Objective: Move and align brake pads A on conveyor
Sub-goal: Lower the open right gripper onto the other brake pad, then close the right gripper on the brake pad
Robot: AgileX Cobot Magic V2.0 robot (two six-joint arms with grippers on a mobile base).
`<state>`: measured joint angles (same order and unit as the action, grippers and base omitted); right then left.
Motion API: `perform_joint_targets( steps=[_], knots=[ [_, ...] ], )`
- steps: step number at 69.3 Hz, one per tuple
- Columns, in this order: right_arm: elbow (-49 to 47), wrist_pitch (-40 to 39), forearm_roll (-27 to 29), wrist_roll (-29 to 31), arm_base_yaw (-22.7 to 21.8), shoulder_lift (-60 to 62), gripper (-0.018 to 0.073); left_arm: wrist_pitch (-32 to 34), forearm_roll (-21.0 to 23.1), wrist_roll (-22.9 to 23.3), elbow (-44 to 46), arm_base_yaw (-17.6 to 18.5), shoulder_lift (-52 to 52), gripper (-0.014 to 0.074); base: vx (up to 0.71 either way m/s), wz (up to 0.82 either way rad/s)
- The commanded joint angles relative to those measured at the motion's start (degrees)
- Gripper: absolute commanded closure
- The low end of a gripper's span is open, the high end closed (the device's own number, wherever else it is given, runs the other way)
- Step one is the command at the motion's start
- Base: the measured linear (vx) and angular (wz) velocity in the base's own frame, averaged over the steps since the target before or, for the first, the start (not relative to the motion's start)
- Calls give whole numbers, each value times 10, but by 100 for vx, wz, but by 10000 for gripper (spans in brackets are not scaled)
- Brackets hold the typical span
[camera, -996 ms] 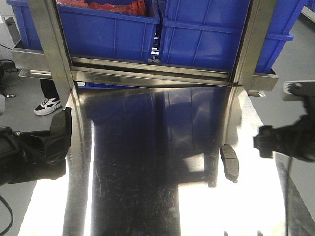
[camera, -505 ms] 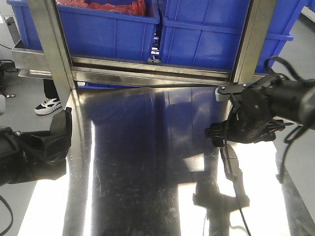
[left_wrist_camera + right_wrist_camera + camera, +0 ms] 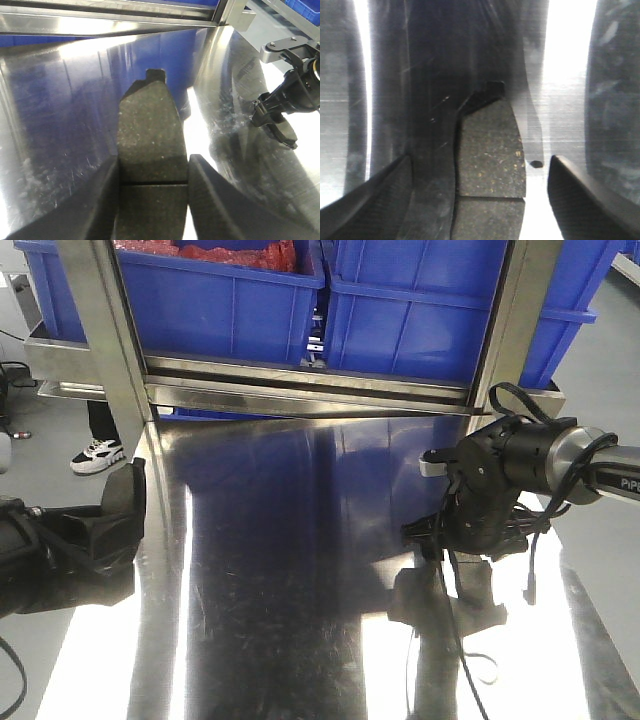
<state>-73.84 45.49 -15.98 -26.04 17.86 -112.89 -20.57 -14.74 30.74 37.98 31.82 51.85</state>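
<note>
Right wrist view looks straight down on a dark grey, curved oblong brake pad with a thin cross groove (image 3: 492, 155), flat on the shiny stainless-steel bench (image 3: 570, 75) near its right edge. The right claw (image 3: 480, 162) is spread wide, with one finger on either side of this lying pad and neither touching it. The pad's long axis runs fore and aft between the fingers, so they would close across its short width. It sits a little nearer the right finger than the left.

The left claw (image 3: 153, 165), at the bench's left edge, is clenched on a second pad of the same kind, the held pad (image 3: 150, 120), gripped across its width at the groove.

The right arm is plainly the nearer to the lying pad. The move to come looks like a straight descent and squeeze, with no turn of the wrist. The conveyor shows in no view, so I cannot tell which way the pads must travel.
</note>
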Motion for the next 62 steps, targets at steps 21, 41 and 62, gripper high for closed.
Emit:
perform_joint_targets(
  steps=[21,41,62],
  knots=[
    [-11,-11,-5,-1,-2,15,162,46,-6,0,15,3,-8,576,0,0],
    [-11,-11,7,-2,-2,15,351,46,-6,0,15,3,-8,576,0,0],
    [-11,-13,7,-3,-2,22,513,46,-6,0,15,3,-8,576,0,0]
  ],
)
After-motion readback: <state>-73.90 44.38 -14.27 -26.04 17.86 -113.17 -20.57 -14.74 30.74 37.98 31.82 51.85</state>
